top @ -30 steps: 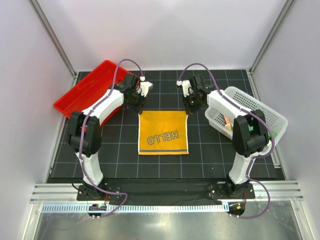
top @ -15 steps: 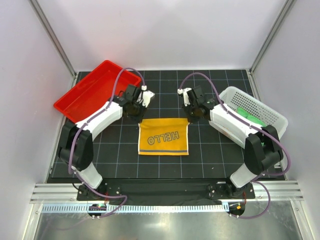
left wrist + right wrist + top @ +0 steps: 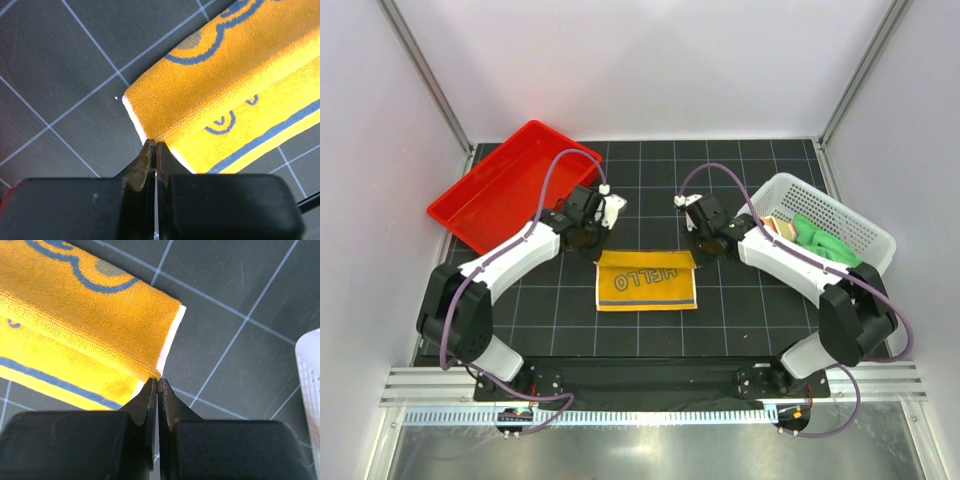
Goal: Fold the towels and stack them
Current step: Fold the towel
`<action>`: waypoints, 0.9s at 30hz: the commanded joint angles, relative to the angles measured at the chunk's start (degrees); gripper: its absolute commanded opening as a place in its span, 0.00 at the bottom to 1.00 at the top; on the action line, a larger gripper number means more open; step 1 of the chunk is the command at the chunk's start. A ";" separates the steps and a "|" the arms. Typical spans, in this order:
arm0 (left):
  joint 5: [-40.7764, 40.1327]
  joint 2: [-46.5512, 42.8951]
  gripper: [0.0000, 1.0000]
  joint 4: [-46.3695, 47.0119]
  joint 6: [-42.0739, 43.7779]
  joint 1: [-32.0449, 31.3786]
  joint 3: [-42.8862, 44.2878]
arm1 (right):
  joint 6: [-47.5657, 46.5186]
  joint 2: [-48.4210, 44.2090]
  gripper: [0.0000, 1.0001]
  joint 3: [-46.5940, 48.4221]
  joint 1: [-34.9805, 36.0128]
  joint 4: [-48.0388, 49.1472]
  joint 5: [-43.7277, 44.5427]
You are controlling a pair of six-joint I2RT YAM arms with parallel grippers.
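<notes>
Between your claws you had the yellow-orange towel (image 3: 647, 282), marked with grey "HELLO" lettering and a grey border line. Just ahead of your black left claw (image 3: 153, 145) its pile showed deep orange with blue-grey scalloped lines, small arcs, a blue-grey stripe and a white edge. Ahead of your black right claw (image 3: 156, 381) the same orange, blue-grey lines and white edge appeared. Under both claws the worktop (image 3: 650, 170) was black with a thin white grid. Out beyond your left claw the tray (image 3: 510, 185) was plain red. Out beyond your right claw the perforated basket (image 3: 855, 212) was white, with a bright green towel (image 3: 818, 240) inside.
</notes>
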 commanded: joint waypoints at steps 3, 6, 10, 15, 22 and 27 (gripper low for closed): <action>-1.55 -2.86 0.00 -1.66 -2.17 -0.14 -1.69 | 3.47 -4.39 0.01 -1.68 1.31 -2.59 5.42; -0.67 -4.43 0.00 -2.37 -3.74 -0.67 -2.31 | 3.74 -5.96 0.01 -2.47 1.40 -3.47 5.86; -1.19 -6.29 0.00 -3.42 -4.63 -2.25 -2.57 | 4.53 -7.99 0.01 -3.09 1.48 -3.82 4.73; -3.39 -6.64 0.00 -6.23 -5.42 -3.22 -3.27 | 6.55 -9.31 0.01 -5.02 2.10 -4.08 3.58; -2.08 -5.94 0.00 -5.97 -7.88 -4.89 -6.26 | 9.98 -9.75 0.01 -8.45 4.82 -2.94 2.17; -1.29 -5.85 0.00 -6.23 -9.73 -6.12 -6.97 | 11.03 -10.72 0.01 -9.68 7.46 -3.20 2.43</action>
